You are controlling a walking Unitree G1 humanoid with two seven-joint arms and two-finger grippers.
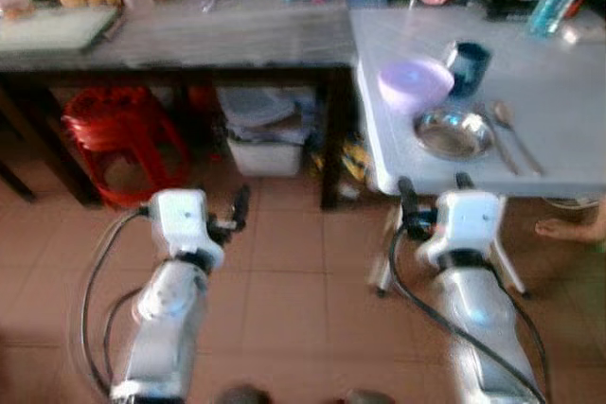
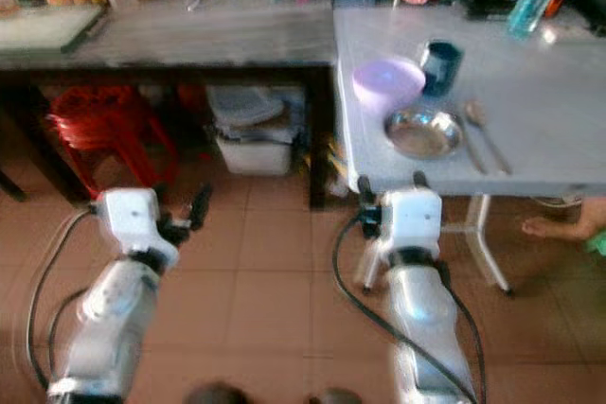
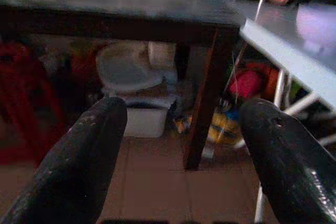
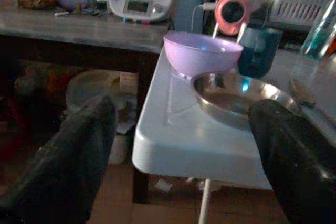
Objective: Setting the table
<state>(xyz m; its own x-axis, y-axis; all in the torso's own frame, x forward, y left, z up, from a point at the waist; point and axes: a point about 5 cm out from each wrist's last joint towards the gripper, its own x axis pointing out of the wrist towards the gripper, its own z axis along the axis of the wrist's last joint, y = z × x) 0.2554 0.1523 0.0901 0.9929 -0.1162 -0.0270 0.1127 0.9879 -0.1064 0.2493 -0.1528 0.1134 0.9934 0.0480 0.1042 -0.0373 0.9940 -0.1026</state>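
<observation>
Ahead of the right hand [image 4: 178, 156], fingers spread and empty, a shallow round steel plate [image 4: 242, 95] sits on the white desk [image 4: 178, 145], lilac plastic bowl [image 4: 202, 52] just beyond. Left hand [image 3: 181, 156] spread, over floor tiles.

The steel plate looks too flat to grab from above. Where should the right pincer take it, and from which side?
Probably by the near rim of the steel plate, coming in level from the table's front edge, where the right pincer already faces it, open. The raised rim lets one finger go over and one under. The purple bowl crowds the far left side.
</observation>
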